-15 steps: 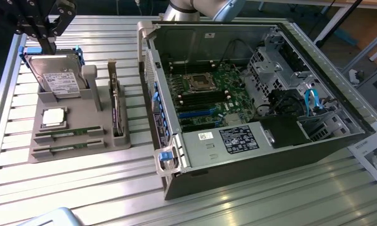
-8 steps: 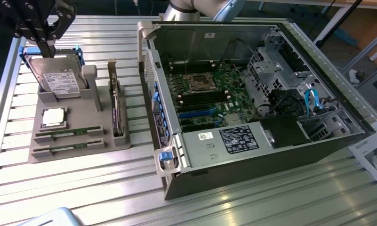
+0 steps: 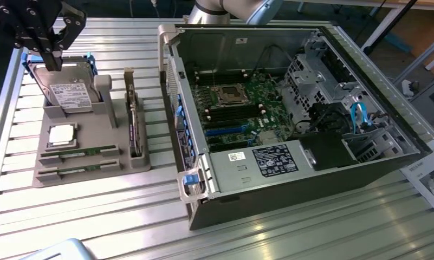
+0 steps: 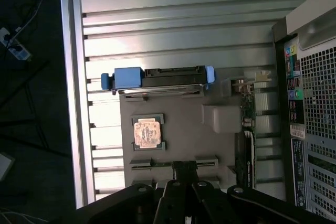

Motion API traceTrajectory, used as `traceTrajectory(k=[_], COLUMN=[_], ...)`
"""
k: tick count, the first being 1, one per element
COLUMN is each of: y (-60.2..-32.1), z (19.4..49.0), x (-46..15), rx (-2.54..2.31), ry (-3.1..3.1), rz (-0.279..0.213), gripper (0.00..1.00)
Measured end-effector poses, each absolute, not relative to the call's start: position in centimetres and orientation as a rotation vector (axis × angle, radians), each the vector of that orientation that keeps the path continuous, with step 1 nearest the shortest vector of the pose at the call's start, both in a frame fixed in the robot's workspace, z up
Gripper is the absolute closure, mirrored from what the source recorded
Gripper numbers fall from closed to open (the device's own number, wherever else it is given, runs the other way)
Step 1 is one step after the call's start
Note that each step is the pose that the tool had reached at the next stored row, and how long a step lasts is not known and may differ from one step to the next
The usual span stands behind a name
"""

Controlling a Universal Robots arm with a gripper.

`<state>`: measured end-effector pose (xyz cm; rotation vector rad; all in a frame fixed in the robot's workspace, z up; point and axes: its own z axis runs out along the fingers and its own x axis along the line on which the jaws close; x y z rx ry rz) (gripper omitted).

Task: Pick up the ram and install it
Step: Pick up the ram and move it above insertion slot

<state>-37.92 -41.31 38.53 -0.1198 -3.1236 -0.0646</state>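
Approach seems the step in hand: the clenched gripper (image 3: pixel 54 65) hangs at upper left, clear of the ram (image 3: pixel 79 153) slotted in the grey holder (image 3: pixel 97 135) at lower left, and grasping it would demand parted fingers.

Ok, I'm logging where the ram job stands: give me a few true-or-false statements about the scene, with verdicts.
1. The tool is shut and empty. True.
2. Two ram strips lie in the gray holder. True.
3. The case is closed. False: its side is open, with the motherboard showing.
4. The hard drive sits inside the case. False: it stands in the holder, outside the case.
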Motion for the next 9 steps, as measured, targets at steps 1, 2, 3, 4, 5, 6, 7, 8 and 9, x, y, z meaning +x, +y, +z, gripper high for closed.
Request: traceTrajectory(k=[1, 2, 3, 4, 5, 6, 7, 8, 9], y=[-41.31, -41.31, -41.31, -41.31, -41.31, -41.31, -41.31, -41.31, -41.31], z=[38.53, 38.53, 38.53, 38.53, 38.53, 38.53, 38.53, 38.53, 38.53], x=[-37.92, -37.92, -37.92, -37.92, -37.92, -37.92, -37.92, -37.92, -37.92], rx=[-0.12, -0.12, -0.12, -0.12, -0.12, -0.12, -0.12, -0.12, -0.12], ry=[-3.124, -3.124, -3.124, -3.124, -3.124, -3.124, -3.124, -3.124, -3.124], rz=[-0.065, -0.065, -0.065, -0.065, -0.065, -0.065, -0.065, -0.065, -0.065], gripper=[0.9, 0.9, 0.9, 0.9, 0.9, 0.9, 0.9, 0.9, 0.9])
